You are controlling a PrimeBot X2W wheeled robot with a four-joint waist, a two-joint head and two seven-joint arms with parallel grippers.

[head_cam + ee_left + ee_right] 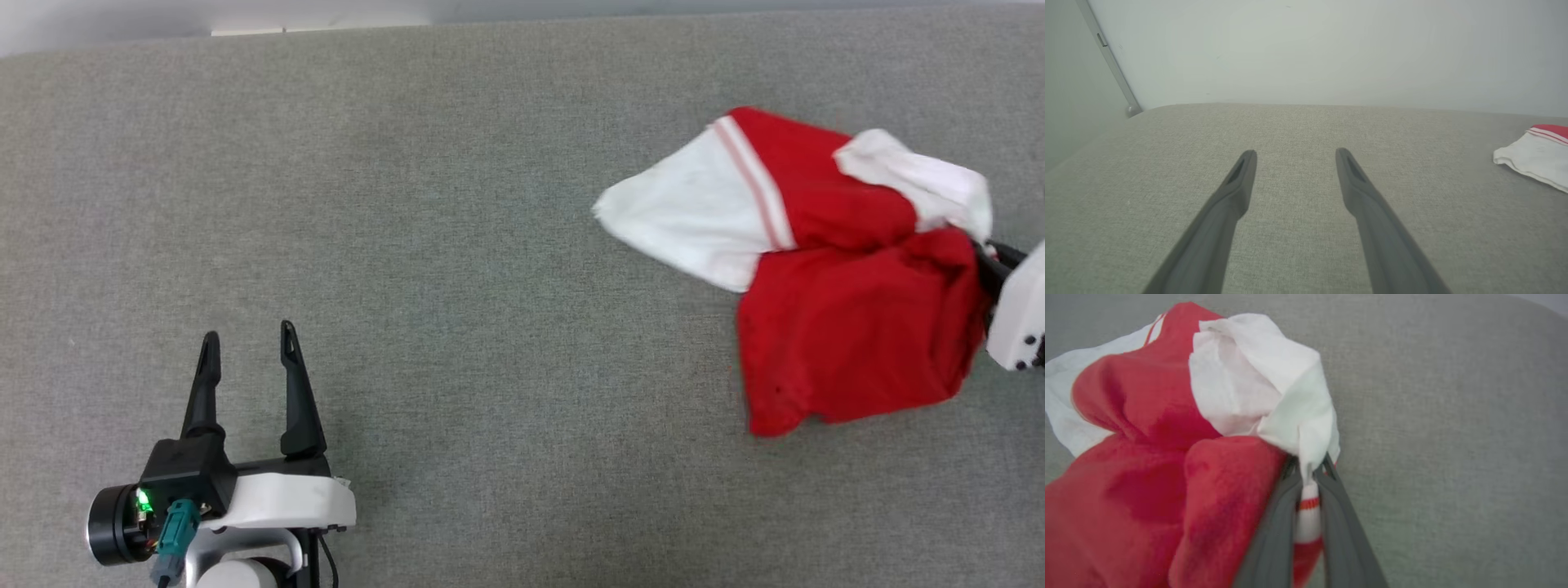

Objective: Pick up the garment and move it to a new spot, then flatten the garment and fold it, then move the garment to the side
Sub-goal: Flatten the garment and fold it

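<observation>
The red garment (849, 327) lies bunched at the right of the grey surface, one white sleeve (694, 216) spread to its left and the other folded on top. My right gripper (1309, 471) is shut on the striped edge of that upper white sleeve at the garment's (1126, 477) right side; in the head view its pale body (1019, 314) sits at the frame's right edge. My left gripper (247, 339) rests open at the lower left, far from the cloth, nothing between its fingers. The left wrist view shows the open gripper (1295, 157) and a sleeve tip (1533, 157) at far right.
A grey fabric-covered table (457, 286) spreads across the head view, with a pale wall (1310, 49) behind its far edge. A wide bare stretch lies between my left gripper and the garment.
</observation>
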